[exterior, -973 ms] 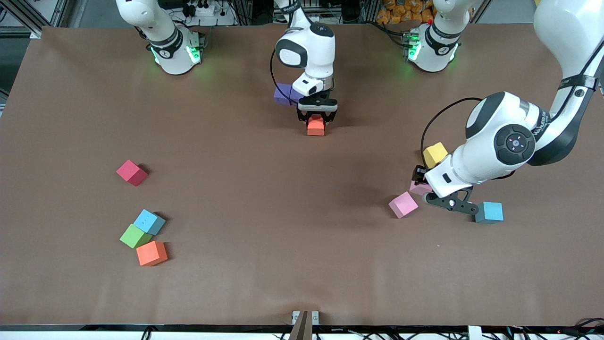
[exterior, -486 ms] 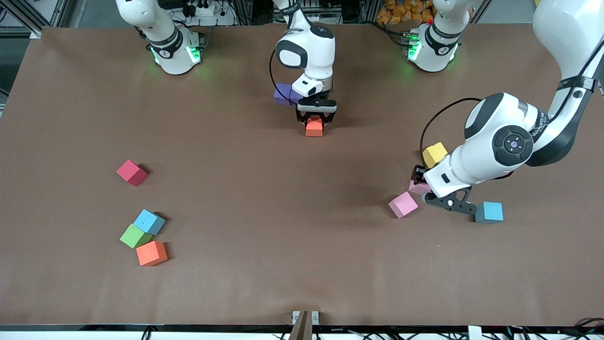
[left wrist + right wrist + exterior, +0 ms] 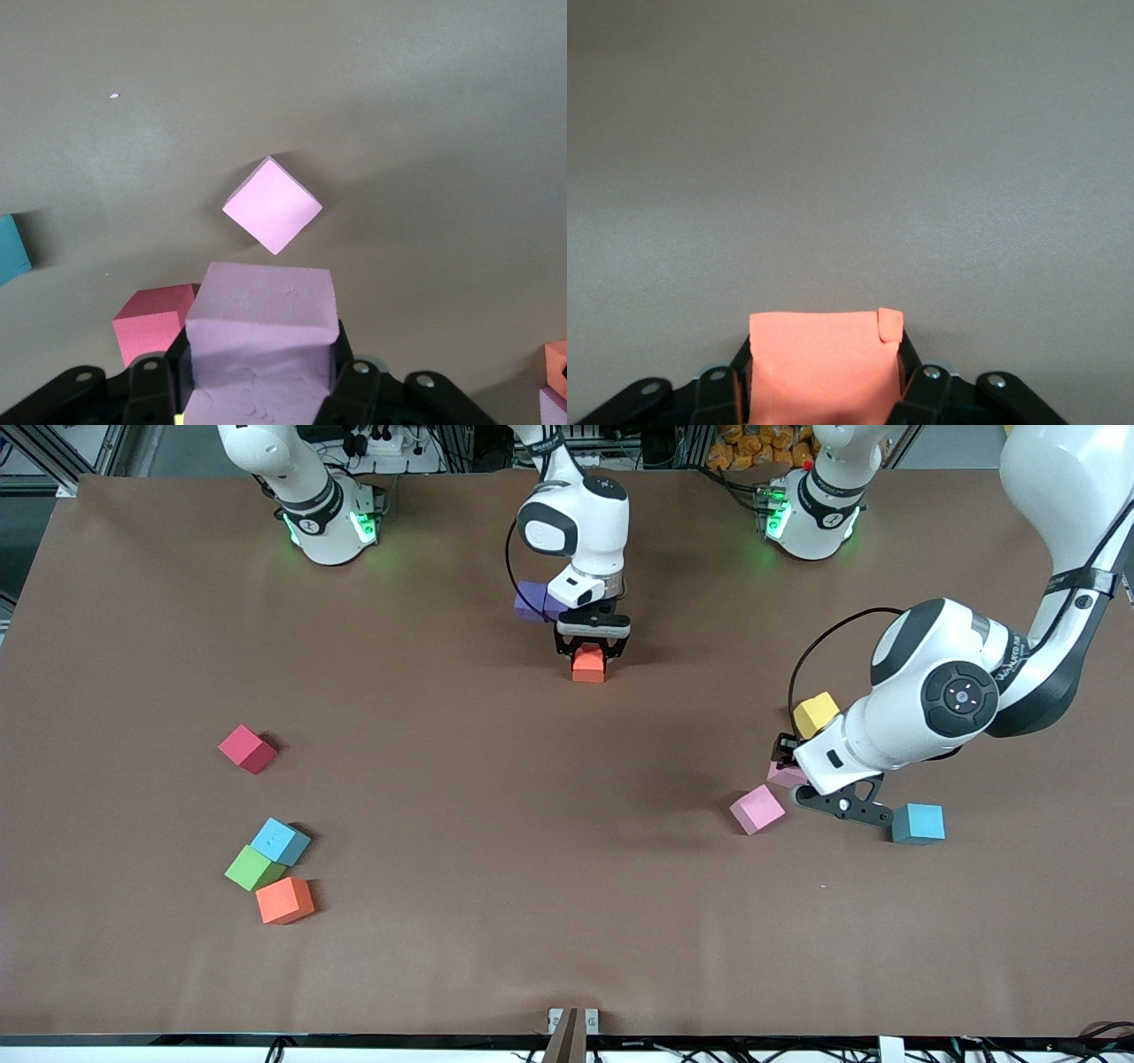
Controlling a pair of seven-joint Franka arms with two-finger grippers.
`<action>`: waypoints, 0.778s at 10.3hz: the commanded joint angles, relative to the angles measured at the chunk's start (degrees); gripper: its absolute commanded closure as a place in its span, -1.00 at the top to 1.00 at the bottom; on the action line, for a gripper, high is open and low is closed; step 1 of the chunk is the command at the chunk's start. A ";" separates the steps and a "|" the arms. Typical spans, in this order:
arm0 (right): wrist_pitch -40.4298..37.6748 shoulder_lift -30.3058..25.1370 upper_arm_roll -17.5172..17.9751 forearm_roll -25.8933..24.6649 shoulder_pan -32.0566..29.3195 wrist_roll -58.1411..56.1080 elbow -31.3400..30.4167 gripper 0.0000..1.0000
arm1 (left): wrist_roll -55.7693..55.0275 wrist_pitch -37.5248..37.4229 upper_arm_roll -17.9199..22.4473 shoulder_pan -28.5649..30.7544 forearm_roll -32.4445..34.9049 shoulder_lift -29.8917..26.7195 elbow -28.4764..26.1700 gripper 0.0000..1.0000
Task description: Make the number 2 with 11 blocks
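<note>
Table: a broad surface covered by a plain brown mat (image 3: 496, 797) (matte, faintly creased).
Top edge: metal frame rails (image 3: 80, 447), a white power strip (image 3: 383, 443) and black cables are seen.
Light: even, soft shadows are cast.

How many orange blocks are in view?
2. One orange block is held in the right gripper near the purple block; the other orange block lies touching the green block. Arms may hide more.
</note>
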 commanded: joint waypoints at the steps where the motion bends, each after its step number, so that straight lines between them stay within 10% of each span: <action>1: 0.19 0.43 -0.88 -1.34 0.33 2.03 0.58 0.99 | -0.28 -0.87 -0.09 -0.63 1.22 -0.06 0.33 -1.00; 8: 0.02 -3.43 -1.15 -0.82 -7.04 -6.21 2.08 1.00 | -7.99 -0.87 0.00 -5.28 1.13 0.12 0.24 -1.00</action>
